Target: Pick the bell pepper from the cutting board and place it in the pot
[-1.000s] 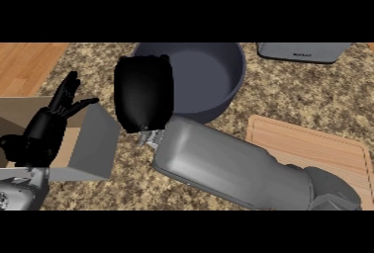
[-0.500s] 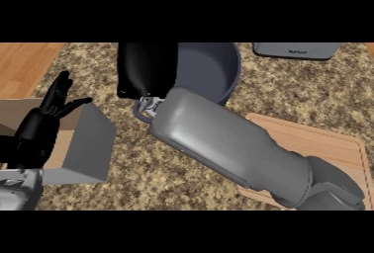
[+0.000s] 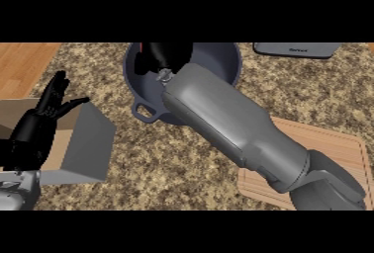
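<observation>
Right hand (image 3: pixel 166 53) hangs over the pot (image 3: pixel 221 60), upper centre of the frame; whether it is clenched or released cannot be told. Bell pepper visible only as a red sliver at the right hand's left edge, the rest judged hidden under that hand, above the pot's floor. Cutting board (image 3: pixel 332 148) lies lower right. Left hand (image 3: pixel 50 106) rests released at left edge, farther off.

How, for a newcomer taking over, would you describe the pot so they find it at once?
Start at the speckled brown counter; at its far middle, beyond the wooden cutting board, sits the pot. It is round, deep and dark blue-grey, with a loop handle, and the black right hand hangs over it; its neighbours are flat or boxy.
</observation>
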`<state>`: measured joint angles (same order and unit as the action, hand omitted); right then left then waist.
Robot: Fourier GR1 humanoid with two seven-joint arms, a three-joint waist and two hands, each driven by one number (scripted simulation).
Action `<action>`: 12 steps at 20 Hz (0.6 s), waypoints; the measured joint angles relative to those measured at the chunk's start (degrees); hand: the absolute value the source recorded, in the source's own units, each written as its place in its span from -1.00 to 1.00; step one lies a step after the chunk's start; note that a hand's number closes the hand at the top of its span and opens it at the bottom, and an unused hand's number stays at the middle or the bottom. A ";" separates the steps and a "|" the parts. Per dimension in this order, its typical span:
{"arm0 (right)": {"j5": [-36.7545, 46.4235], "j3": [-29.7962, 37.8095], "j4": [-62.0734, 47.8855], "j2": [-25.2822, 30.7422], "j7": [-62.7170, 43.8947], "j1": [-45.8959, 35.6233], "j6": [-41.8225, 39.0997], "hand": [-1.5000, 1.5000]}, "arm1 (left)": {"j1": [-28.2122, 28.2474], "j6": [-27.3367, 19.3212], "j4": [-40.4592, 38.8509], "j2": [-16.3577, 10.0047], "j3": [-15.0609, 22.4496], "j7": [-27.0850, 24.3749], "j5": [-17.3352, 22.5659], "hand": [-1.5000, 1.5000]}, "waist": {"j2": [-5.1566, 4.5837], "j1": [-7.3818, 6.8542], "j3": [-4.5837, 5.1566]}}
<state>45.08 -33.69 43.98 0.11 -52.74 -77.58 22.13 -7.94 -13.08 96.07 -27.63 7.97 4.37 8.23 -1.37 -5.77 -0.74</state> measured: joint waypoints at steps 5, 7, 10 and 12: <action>-0.83 1.60 -7.56 0.29 5.13 -0.44 2.06 1.00 | 0.43 -0.07 0.80 0.12 0.10 -0.88 -0.32 0.00 | -0.48 -0.37 -0.04; -0.72 1.69 -10.66 0.16 6.98 -0.74 2.29 1.00 | 0.50 0.07 1.25 0.10 0.34 -0.95 -0.42 0.00 | -0.68 -0.69 -0.02; -2.09 3.56 -13.90 0.02 9.88 -0.39 4.32 -1.00 | 0.34 0.02 1.92 0.13 0.55 -0.43 -0.46 0.00 | -1.08 -1.18 -0.06; -3.43 5.09 -15.62 -0.04 11.51 0.01 5.70 -1.00 | 0.16 0.01 1.93 0.19 0.54 -0.58 -0.51 0.00 | -1.30 -1.29 -0.10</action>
<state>41.65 -28.60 28.36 0.07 -41.23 -77.57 27.83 -7.78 -13.08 98.00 -27.44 8.52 3.80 7.72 -2.67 -7.06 -0.84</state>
